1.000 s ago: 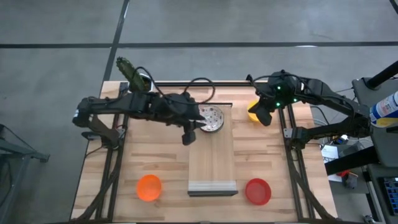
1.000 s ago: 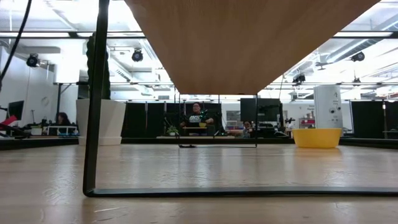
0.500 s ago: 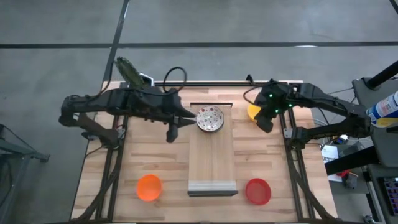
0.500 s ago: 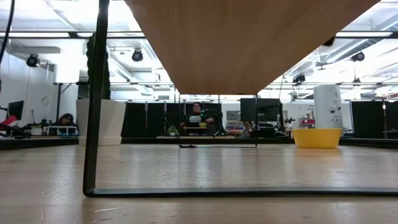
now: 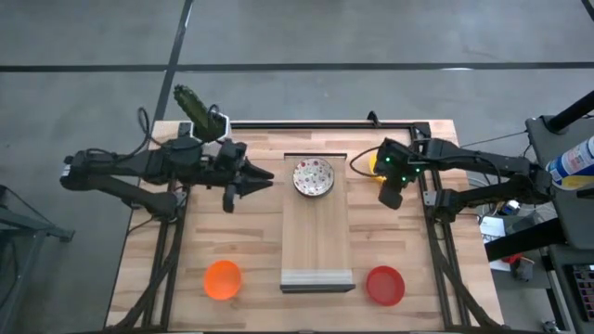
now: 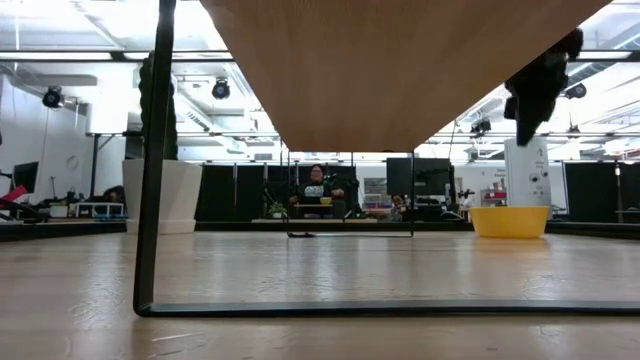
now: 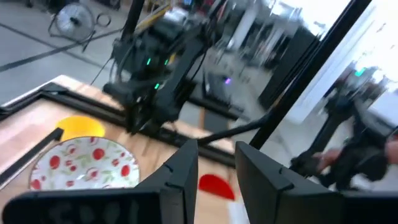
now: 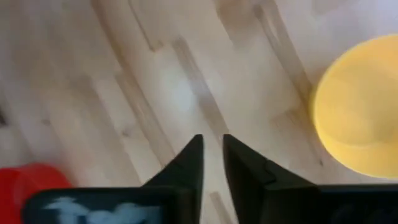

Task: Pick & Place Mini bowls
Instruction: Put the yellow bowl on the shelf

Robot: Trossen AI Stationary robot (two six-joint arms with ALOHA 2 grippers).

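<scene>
A speckled mini bowl (image 5: 314, 177) (image 7: 84, 165) sits on its base at the far end of a raised wooden board (image 5: 316, 241). The yellow bowl (image 5: 375, 165) (image 6: 510, 221) (image 8: 360, 118) rests on the table right of the board. The orange bowl (image 5: 222, 279) and the red bowl (image 5: 385, 285) (image 7: 216, 185) stand near the front edge. My left gripper (image 5: 252, 181) (image 7: 216, 155) hovers left of the speckled bowl, open by a narrow gap and pointing right. My right gripper (image 5: 390, 195) (image 8: 212, 146) (image 6: 535, 95) is slightly open, above the table just beside the yellow bowl.
A cactus in a white square pot (image 5: 200, 111) (image 6: 160, 195) stands at the table's far left corner. The board rests on a black metal frame (image 6: 150, 200), with open space under it. Black rails (image 5: 429, 199) run along the table's sides. A person sits far behind the table.
My left arm has drawn back from over the speckled bowl toward the table's left edge, and the bowl has stayed on the board. My right gripper has shifted a little toward the near edge, off the yellow bowl, and now shows in the low view.
</scene>
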